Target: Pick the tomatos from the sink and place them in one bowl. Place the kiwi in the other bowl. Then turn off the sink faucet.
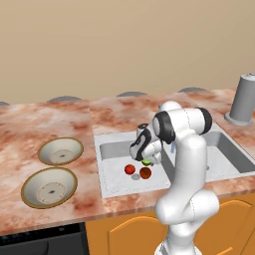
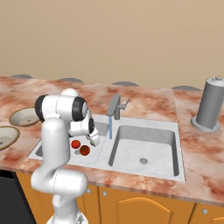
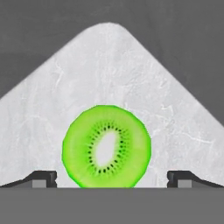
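I had the gripper (image 3: 112, 178) wide open, holding nothing, low in the sink (image 1: 115, 187). The kiwi (image 3: 106, 146) lay between its fingertips; two tomatoes (image 1: 130, 169) sat just beside it.

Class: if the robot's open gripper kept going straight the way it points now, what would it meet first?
Most likely the bright green cut kiwi on the pale grey sink floor, centred between the open gripper fingertips; its distance is unclear.
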You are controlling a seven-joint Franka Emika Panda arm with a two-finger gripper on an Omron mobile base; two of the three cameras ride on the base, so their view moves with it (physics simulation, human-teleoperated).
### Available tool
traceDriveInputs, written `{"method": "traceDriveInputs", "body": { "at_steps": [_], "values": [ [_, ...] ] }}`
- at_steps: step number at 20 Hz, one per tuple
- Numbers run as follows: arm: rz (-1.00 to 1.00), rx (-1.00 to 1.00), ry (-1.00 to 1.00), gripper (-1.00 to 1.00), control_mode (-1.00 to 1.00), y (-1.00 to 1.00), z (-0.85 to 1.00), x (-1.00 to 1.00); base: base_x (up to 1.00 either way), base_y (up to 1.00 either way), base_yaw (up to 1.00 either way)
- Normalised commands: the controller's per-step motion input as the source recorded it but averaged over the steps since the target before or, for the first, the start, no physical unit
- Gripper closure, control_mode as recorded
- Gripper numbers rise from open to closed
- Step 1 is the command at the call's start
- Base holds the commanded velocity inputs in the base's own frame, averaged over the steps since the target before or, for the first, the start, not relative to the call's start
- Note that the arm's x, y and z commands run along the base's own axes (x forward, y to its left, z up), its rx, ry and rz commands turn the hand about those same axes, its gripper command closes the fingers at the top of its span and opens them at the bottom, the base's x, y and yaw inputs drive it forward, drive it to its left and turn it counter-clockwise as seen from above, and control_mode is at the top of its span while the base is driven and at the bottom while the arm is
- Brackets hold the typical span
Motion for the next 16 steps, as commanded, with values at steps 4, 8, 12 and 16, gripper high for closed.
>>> {"method": "traceDriveInputs", "body": {
  "at_steps": [4,8,12,16],
  "values": [
    [0.0,0.0,0.0,-1.0,-1.0,0.0,-0.05,0.08,0.0,0.0,0.0],
    [0.0,0.0,0.0,-1.0,-1.0,0.0,-0.07,0.15,0.0,0.0,0.0],
    [0.0,0.0,0.0,-1.0,-1.0,-0.01,-0.11,0.17,0.0,0.0,0.0],
    [0.0,0.0,0.0,-1.0,-1.0,-0.06,-0.16,0.09,0.0,0.0,0.0]
  ]
}}
